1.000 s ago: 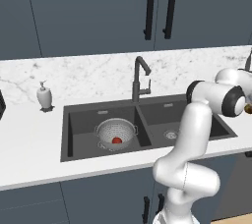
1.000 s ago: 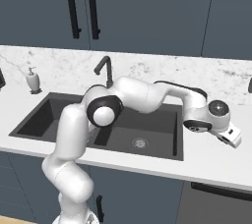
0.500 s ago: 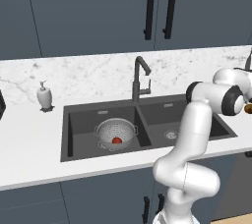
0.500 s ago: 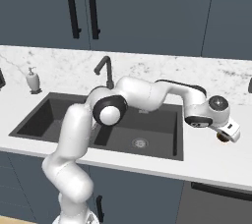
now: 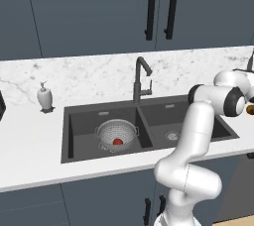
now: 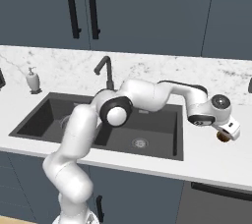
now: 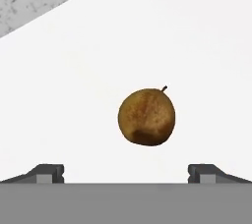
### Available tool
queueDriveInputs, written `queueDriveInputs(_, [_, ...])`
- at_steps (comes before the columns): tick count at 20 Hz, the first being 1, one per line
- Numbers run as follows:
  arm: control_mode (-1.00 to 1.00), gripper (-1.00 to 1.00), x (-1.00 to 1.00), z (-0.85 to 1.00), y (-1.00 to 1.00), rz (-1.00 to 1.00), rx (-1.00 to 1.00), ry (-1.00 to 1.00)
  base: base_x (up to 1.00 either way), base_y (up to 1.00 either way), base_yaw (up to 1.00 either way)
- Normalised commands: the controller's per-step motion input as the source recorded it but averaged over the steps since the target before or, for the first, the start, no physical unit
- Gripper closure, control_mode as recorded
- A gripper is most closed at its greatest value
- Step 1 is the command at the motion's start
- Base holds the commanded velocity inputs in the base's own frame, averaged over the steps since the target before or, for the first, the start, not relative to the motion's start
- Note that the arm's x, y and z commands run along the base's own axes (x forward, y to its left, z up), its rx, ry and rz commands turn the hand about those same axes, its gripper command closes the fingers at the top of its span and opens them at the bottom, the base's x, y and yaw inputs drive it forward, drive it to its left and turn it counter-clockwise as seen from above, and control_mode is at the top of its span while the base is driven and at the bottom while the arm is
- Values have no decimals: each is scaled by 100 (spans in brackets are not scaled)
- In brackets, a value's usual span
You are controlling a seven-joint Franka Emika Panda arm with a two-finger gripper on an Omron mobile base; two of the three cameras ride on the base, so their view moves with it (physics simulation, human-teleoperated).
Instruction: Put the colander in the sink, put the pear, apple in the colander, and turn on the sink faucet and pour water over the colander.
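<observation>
White counter (image 7: 74, 95) bears the pear (image 7: 146, 117), seemingly beneath the spread tool (image 7: 125, 171).

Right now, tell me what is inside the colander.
The red apple lies in the colander, which sits in the left sink basin. The apple covers the colander's bottom beneath it.

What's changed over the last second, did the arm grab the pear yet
Not yet. The gripper has moved a little toward the wall, over the pear on the counter right of the sink, with its jaws open and nothing held. The pear, the colander with the apple in it and the faucet have stayed put.
</observation>
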Motion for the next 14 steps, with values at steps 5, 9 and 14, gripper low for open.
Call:
queueDriveInputs(5, [-100,-100,15,-11,-15,0,0,1,0,0,0])
queueDriveInputs(9, [-100,-100,17,-14,-10,0,0,2,0,0,0])
queueDriveInputs(14, [-100,-100,12,-14,-13,0,0,3,0,0,0])
